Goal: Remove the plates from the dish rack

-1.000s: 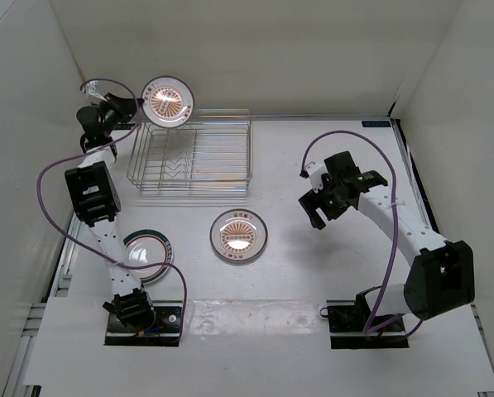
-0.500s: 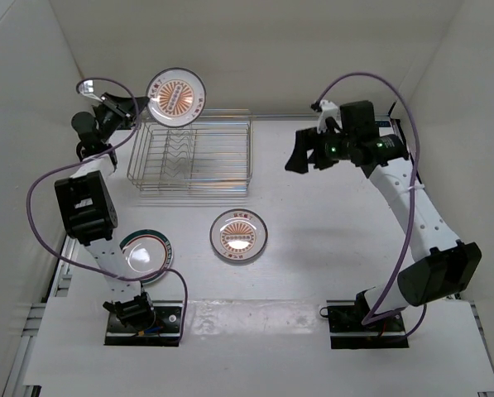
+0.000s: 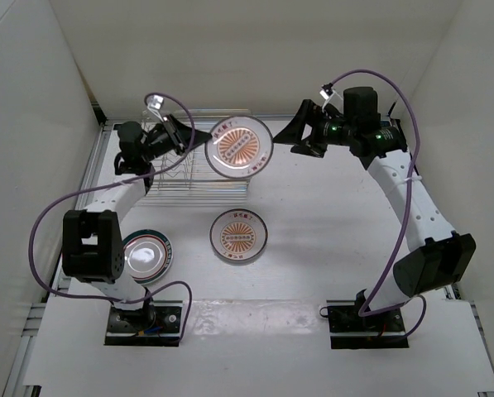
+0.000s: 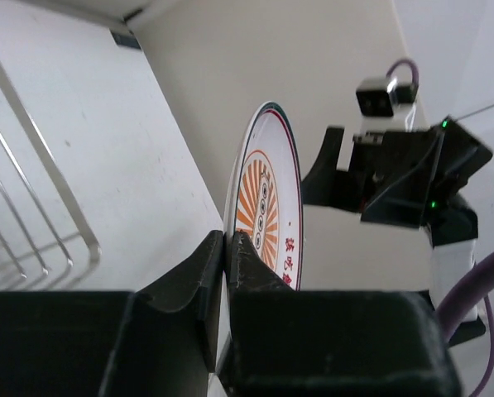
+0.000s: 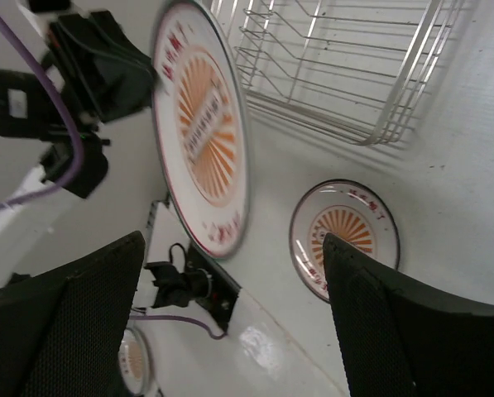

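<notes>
**L tool (image 3: pixel 199 142) clamped on a sunburst plate (image 3: pixel 240 147) over the dish rack (image 3: pixel 189 178); R tool (image 3: pixel 294 141) spread apart beside it.**
You've got the L tool's two fingers (image 4: pixel 213 273) pinched on the plate's rim, w/ the plate held up off the counter (image 3: pixel 329 248). It sits above the rack's right end, approx 12 o'clock in the top view, face tilted toward the overhead cam. The R tool hangs at the plate's 3 o'clock, close by, w/ its wide gap facing the plate and nothing between its fingers. You can't tell if it touches the rim. A 2nd sunburst plate (image 3: pixel 239 236) lies flat on the counter at 6 o'clock from the held one, near centre. The pale-centre plate (image 3: pixel 147 256) lies flat at approx 8 o'clock, next to the L arm (image 3: pixel 89 248), well apart from the rack.
</notes>
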Robot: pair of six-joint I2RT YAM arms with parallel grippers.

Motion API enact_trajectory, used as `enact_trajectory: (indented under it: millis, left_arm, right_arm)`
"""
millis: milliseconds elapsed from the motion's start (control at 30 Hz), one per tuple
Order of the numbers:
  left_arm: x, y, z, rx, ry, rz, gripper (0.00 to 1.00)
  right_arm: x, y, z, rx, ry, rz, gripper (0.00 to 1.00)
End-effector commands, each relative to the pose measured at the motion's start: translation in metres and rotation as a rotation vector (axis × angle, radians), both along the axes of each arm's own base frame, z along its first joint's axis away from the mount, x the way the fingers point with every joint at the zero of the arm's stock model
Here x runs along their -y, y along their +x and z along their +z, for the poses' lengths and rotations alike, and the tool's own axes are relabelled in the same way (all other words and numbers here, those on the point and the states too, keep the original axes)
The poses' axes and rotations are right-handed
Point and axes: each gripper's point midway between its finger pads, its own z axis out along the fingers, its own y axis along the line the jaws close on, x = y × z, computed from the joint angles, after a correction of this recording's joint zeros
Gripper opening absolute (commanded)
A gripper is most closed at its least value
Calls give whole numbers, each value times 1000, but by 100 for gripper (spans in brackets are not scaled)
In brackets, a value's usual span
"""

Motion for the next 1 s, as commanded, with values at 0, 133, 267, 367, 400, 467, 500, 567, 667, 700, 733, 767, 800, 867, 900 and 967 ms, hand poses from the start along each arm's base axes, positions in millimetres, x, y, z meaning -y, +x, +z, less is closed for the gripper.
enact_trajectory:
  millis: [0, 133, 267, 367, 400, 467, 500, 567, 667, 700, 733, 767, 800, 867, 900, 967]
  left_arm:
    - [21, -28, 2, 33, 20, -26, 0]
    - [53, -55, 3, 33, 33, -97, 0]
    - [67, -65, 7, 63, 53, -115, 0]
    - [67, -64, 10, 70, 40, -105, 0]
    - [66, -65, 10, 64, 38, -109, 0]
    - [67, -64, 15, 80, 38, -121, 0]
    - [68, -64, 15, 76, 37, -122, 0]
    - [68, -63, 17, 75, 36, -127, 0]
    - [63, -60, 11, 50, 43, -121, 0]
    - [58, -57, 9, 44, 43, -108, 0]
    - [58, -58, 4, 28, 42, -107, 0]
    - [53, -55, 3, 21, 42, -100, 0]
    - [52, -55, -1, 9, 44, -98, 0]
    - [44, -53, -7, -19, 43, -86, 0]
    - [43, -53, -8, -23, 41, -84, 0]
    - [37, -51, -9, -34, 27, -69, 0]
  right_arm:
    - [-6, -4, 40, 4, 122, 2, 89]
    - [-14, -20, 5, -113, 179, 84, 81]
    - [-18, -39, -24, -215, 186, 125, 65]
    - [-13, -42, -42, -238, 167, 119, 55]
    - [-10, -39, -47, -243, 164, 116, 49]
    - [-10, -38, -48, -243, 166, 116, 39]
    - [-11, -39, -48, -241, 167, 122, 39]
    - [-12, -35, -40, -210, 173, 131, 52]
    - [-9, -24, -23, -153, 177, 125, 70]
    - [-3, -18, -19, -138, 178, 105, 71]
    - [-3, -15, -11, -110, 179, 106, 71]
    - [0, -12, -8, -101, 179, 97, 71]
    - [4, -7, -4, -92, 175, 76, 73]
    - [11, -3, -1, -73, 168, 54, 73]
    - [16, -2, -5, -80, 162, 35, 73]
    - [22, -5, -9, -84, 159, 31, 73]
